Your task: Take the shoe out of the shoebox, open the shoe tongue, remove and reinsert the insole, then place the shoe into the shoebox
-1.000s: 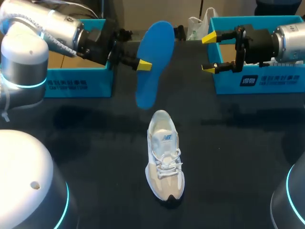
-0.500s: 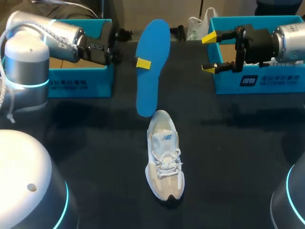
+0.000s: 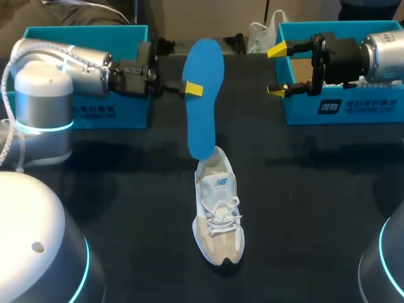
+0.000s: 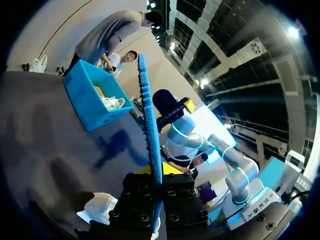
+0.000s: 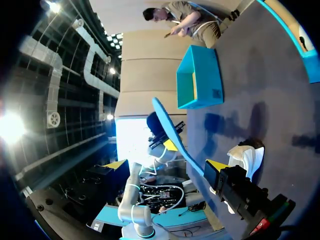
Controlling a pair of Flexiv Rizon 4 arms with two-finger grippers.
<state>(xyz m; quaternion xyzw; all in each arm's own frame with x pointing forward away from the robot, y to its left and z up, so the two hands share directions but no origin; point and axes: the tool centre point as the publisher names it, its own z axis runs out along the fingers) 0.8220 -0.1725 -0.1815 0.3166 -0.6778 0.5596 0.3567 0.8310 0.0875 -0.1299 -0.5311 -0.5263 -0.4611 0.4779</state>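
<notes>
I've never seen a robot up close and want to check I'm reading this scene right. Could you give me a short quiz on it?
1. Which gripper holds the insole?
2. True or false: the right gripper is shut on the shoe.
3. The insole's lower end hangs by the shoe's: A. toe B. heel C. laces

Key:
1. The left gripper.
2. False: it is open and away from the shoe.
3. B
</notes>
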